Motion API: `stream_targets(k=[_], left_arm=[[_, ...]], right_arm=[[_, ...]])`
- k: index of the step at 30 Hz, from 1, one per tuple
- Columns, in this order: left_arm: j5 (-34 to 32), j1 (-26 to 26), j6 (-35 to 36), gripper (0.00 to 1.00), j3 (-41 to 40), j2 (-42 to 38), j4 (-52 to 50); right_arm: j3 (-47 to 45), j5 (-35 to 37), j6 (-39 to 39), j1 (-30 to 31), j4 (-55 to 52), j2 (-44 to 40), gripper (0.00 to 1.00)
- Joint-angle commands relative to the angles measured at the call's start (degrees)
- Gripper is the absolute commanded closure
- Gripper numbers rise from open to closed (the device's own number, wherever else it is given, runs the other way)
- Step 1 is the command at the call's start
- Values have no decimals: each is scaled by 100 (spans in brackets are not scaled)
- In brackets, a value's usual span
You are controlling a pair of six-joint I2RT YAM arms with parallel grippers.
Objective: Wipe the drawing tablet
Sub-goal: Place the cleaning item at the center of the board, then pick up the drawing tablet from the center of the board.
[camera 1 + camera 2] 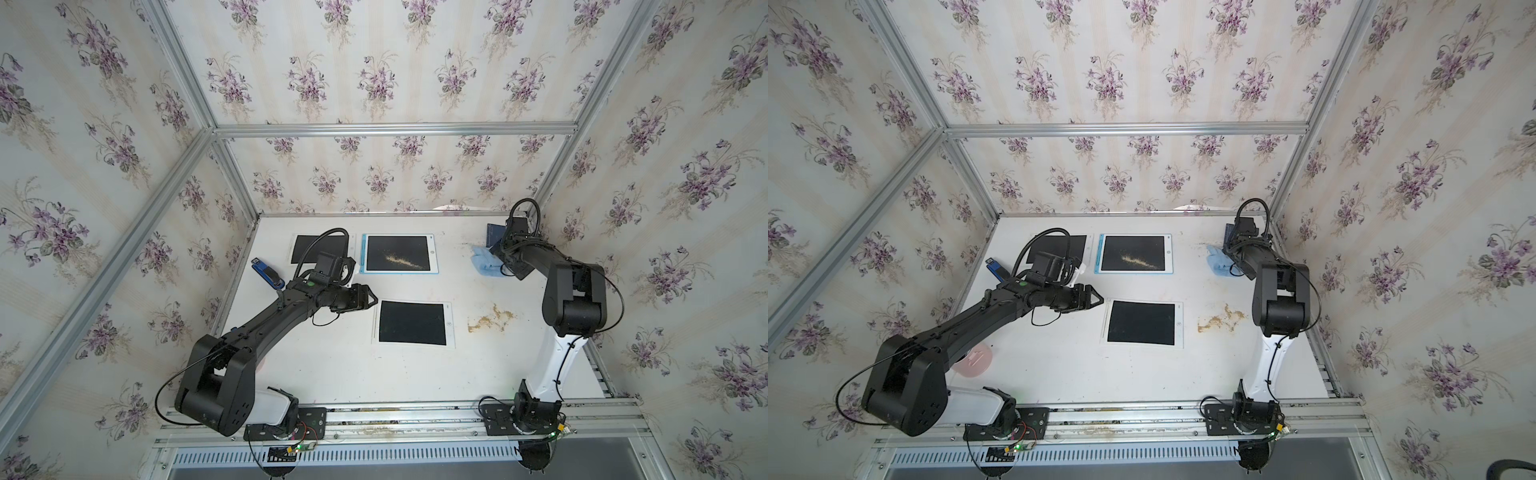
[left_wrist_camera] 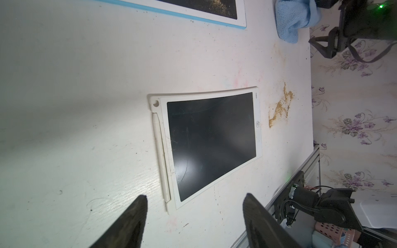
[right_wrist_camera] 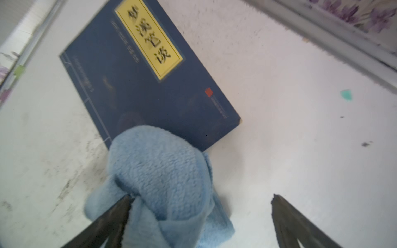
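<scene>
A blue-framed drawing tablet (image 1: 399,253) (image 1: 1133,253) lies at the back middle of the table, with a streak of sandy dust on its dark screen. Its corner shows in the left wrist view (image 2: 214,8). In front of it lies a white-framed tablet (image 1: 411,322) (image 2: 211,143) with a clean screen and a stylus along one edge. A crumpled blue cloth (image 1: 484,259) (image 3: 161,171) rests on the table at the back right. My right gripper (image 3: 202,197) is open around the cloth, which leans on one finger. My left gripper (image 1: 372,299) (image 2: 195,196) hovers open, just left of the white tablet.
A third tablet (image 1: 307,249) is half hidden behind my left wrist. A dark blue book (image 3: 150,85) lies beside the cloth. A blue stapler (image 1: 268,272) sits at the left edge. Sandy spill (image 1: 490,320) marks the table to the right of the white tablet. Papered walls close in on three sides.
</scene>
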Motion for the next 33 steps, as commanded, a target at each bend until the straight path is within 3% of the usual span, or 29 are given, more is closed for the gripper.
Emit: stream_targets(k=[1,4,7,14,21,33], left_arm=[[384,150,-115,28,-116,4,349],[564,270,-197,27,-305,235,522],[676,294,-202,28,-435,348,631],[939,345,-203,30,-439,1115,813],[583,338,-235,30,-500,1201,646],[750,263,-410,31,-535,1577,769]], right_arm=[[-232,283,-110,10,52,-597,0],[-790,151,-138,65,316,-1326,0],[-1378,-414,-360,190,664,-1925,1],[-2598,-2639,-1293,1157,1653,-2389,15],[-3059,-3162,-1365,1803,1626,-2261,19],[-3910,-3961,-1532,1909,1296,-2498,22]])
